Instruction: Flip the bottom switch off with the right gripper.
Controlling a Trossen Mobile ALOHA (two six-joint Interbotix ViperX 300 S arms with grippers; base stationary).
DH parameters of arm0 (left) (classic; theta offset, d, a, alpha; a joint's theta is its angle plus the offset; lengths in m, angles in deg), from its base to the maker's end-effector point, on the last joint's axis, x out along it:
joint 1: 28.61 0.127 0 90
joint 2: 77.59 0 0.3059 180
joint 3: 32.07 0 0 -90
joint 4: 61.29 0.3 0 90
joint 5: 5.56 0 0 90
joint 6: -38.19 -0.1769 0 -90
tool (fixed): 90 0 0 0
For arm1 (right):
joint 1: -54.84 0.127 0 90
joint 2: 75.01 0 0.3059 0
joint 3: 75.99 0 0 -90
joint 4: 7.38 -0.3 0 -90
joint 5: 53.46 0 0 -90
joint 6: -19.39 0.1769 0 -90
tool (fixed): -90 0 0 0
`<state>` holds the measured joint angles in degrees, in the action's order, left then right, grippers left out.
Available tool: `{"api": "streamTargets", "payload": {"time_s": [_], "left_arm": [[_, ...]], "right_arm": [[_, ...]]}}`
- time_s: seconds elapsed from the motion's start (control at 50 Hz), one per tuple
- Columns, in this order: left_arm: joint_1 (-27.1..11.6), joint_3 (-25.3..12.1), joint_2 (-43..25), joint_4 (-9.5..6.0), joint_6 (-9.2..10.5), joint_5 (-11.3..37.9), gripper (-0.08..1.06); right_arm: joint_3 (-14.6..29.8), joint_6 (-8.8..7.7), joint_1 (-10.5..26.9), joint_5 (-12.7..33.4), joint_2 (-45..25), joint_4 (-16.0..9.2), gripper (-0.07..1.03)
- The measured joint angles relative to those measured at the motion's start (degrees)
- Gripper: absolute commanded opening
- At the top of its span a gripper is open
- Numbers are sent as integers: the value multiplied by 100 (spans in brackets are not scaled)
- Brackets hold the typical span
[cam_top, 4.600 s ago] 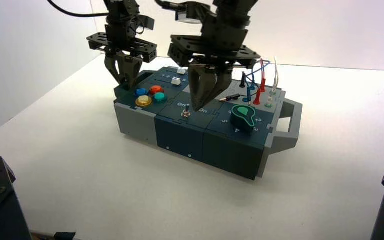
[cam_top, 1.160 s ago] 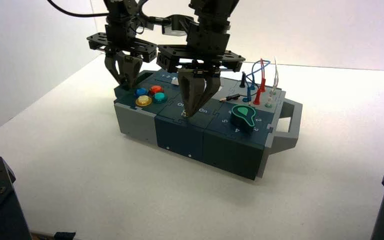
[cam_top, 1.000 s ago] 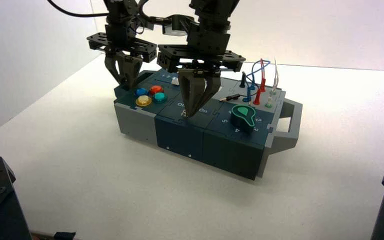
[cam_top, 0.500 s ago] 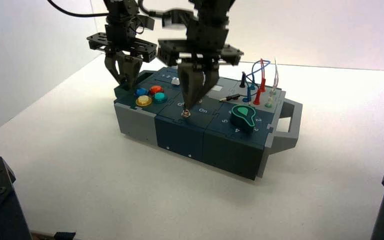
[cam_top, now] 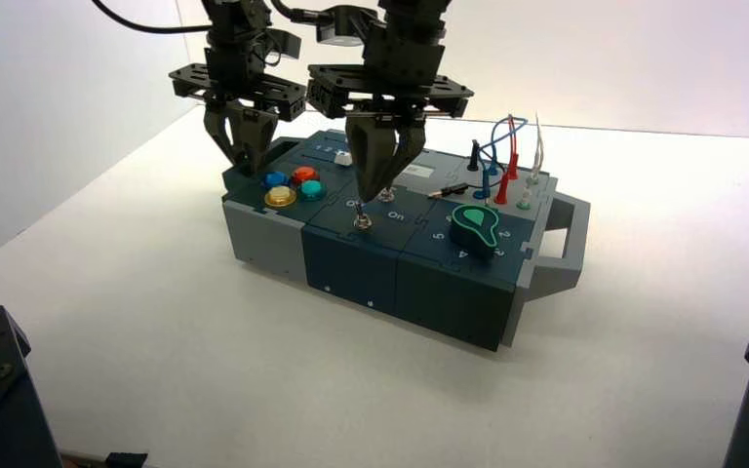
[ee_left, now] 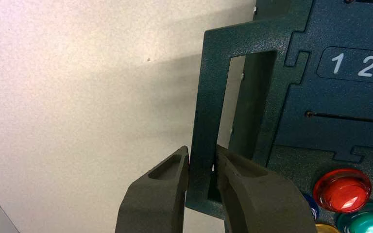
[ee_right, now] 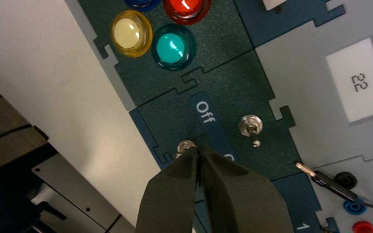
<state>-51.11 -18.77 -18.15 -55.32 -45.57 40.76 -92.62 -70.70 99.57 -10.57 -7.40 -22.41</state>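
White tabletop point(cam_top: 205, 322) (plain white walls point(cam_top: 644, 58)).

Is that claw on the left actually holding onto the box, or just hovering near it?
Holding. The left gripper has its fingers pressed against both sides of the box's handle.

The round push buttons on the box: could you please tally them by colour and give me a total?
Blue button: 1
Red button: 1
Yellow button: 1
Teal button: 1
Total: 4
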Motion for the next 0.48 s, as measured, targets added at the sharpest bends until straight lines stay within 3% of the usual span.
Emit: {"api": "streamTargets", "payload": {"time_s": [0.48], "left_arm": [[0,-9,0,-18,0,18,-3]], "right_arm": [[53,26,18,-62,9,9,-2]]}}
